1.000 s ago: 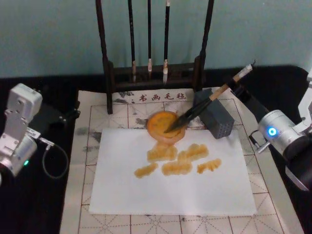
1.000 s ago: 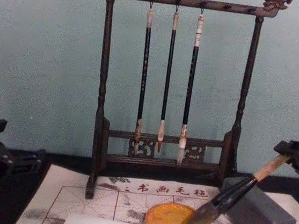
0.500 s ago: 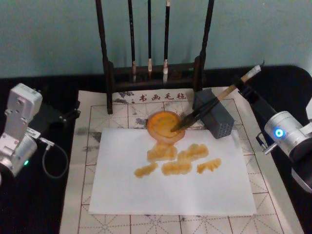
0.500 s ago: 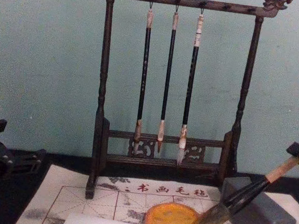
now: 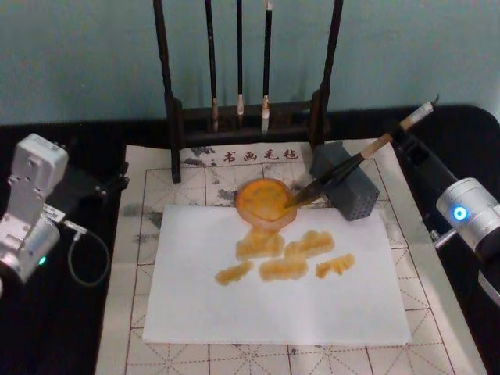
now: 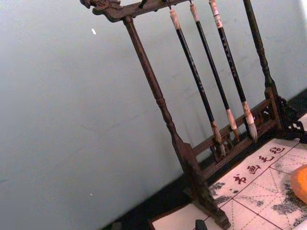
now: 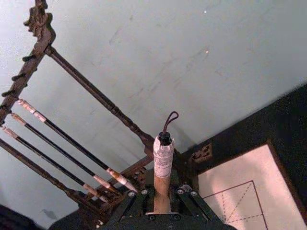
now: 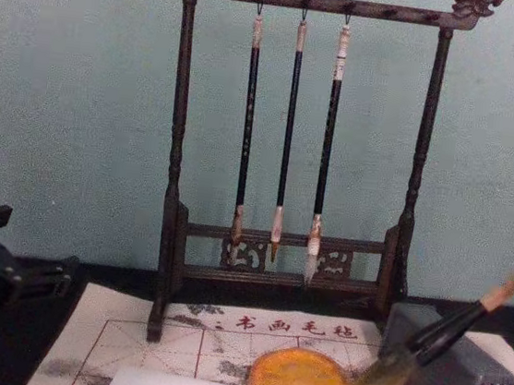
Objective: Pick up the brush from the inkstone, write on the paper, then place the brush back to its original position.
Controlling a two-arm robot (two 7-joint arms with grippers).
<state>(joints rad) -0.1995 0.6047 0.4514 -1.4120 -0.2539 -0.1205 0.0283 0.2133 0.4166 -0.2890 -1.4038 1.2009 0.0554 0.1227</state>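
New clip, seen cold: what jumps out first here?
Orange strokes smeared across the white paper mid-table. At its far edge, the right gripper holds the brush slanted, its tuft at the right rim of the orange inkstone. A tall dark rack with three thin brushes stands at the back; the left gripper sits parked at the left.

Wall [image 8: 74, 88]: plain pale teal, faintly scuffed, seen right across the back | table [image 5: 94, 137]: black top, seen running up to it | rack [image 8: 176, 146]: dark carved wood, stood at the table's rear, before the wall | light: soft, evenly spread.
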